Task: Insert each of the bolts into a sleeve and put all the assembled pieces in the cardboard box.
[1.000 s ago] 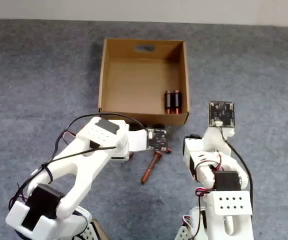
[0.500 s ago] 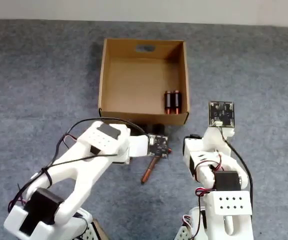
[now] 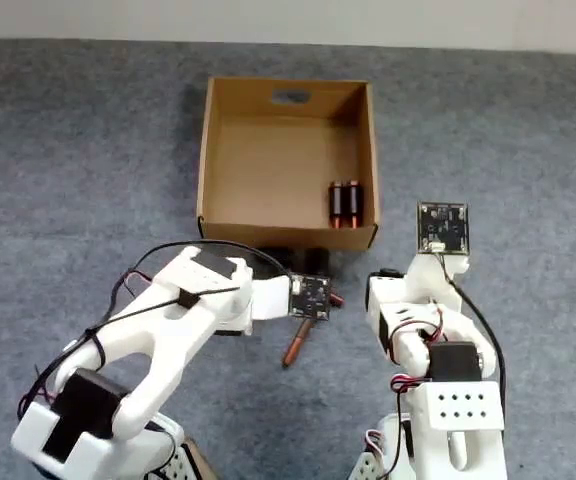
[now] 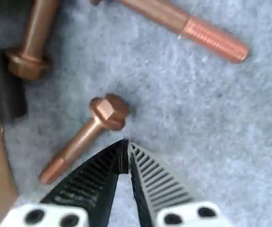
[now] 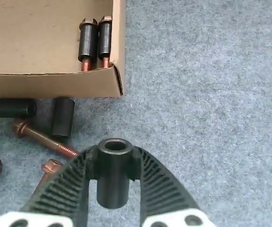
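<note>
Two grippers: the left gripper (image 4: 126, 146) is hovering low over the grey carpet (image 3: 528, 130) with its ribbed fingers pressed together and nothing between them. The right gripper (image 5: 113, 161) is clamping a held sleeve (image 5: 112, 182), black, between its fingers, and the open bore is poking out past the fingertips.
Nearest bolt: a copper-coloured near bolt (image 4: 79, 142) is lying flat on the carpet, with its hex head sitting just beside the left gripper's tips and its shank pointing off towards the box wall.
Second bolt: a long bolt (image 4: 174, 19) is lying a little farther out, apart from the first, with its threaded end showing plainly.
Third bolt: a far bolt (image 4: 34, 33) is lying on the other side, its head resting just beside a black sleeve.
Loose sleeves: a first loose sleeve (image 5: 13, 108) and a second loose sleeve (image 5: 63, 117) are lying on the carpet just in front of the box's near wall, close to each other but not touching.
Cardboard box: the cardboard box (image 3: 206, 150) is sitting beyond the bolts and sleeves with its top open.
Assembled pieces: two assembled pieces (image 3: 345, 204), each a bolt in a sleeve, are lying side by side and touching in the box's near corner on the right arm's side, close against the side wall.
</note>
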`<state>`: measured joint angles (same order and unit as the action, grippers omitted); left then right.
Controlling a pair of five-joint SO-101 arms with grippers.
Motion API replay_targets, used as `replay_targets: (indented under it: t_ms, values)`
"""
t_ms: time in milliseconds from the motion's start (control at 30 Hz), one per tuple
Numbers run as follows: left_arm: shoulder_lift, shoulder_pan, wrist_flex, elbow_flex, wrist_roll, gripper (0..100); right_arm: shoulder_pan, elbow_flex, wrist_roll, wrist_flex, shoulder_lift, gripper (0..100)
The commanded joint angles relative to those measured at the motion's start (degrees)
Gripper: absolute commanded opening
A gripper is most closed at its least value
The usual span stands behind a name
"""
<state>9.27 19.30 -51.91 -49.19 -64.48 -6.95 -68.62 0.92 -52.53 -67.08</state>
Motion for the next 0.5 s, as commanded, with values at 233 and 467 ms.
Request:
replay_targets:
  t_ms: [233, 467]
  values:
    - [0.9, -1.4, -0.9, 4.6, -0.3, 15, 0.3, 0.4, 0.6, 1.1, -1.1, 0.5]
    - [0.7, -1.3, -0.7, 6.9, -0.4, 17, 0.3, 0.4, 0.6, 1.1, -1.1, 0.5]
